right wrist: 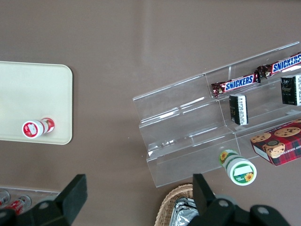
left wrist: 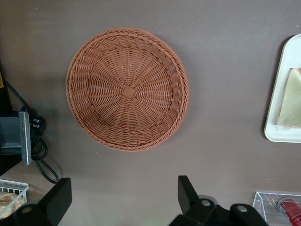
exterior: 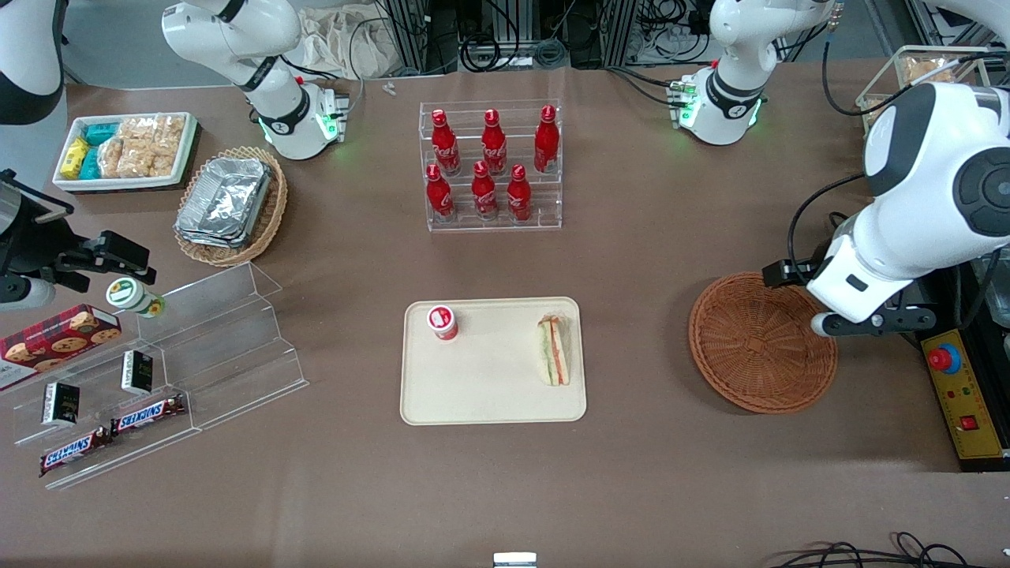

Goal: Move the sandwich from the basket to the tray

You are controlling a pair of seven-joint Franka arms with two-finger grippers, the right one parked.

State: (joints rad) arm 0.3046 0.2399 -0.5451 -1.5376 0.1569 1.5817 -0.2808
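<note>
The sandwich [exterior: 554, 349], a white-bread wedge with orange and green filling, lies on the cream tray [exterior: 489, 394] at the tray's end toward the working arm. The wrist view shows the sandwich [left wrist: 291, 99] on the tray [left wrist: 277, 134] as well. The round brown wicker basket [exterior: 761, 343] sits on the table with nothing in it, and its woven floor is bare in the wrist view of the basket [left wrist: 127, 89]. My left gripper [exterior: 789, 274] [left wrist: 123, 187] hangs open over the basket's rim, on the side farther from the front camera, holding nothing.
A small red-capped cup [exterior: 443, 322] stands on the tray's other end. A clear rack of red bottles [exterior: 491, 166] stands farther from the front camera than the tray. A yellow control box [exterior: 966, 394] lies beside the basket. Clear snack shelves [exterior: 181, 355] and a foil-container basket [exterior: 229, 205] lie toward the parked arm's end.
</note>
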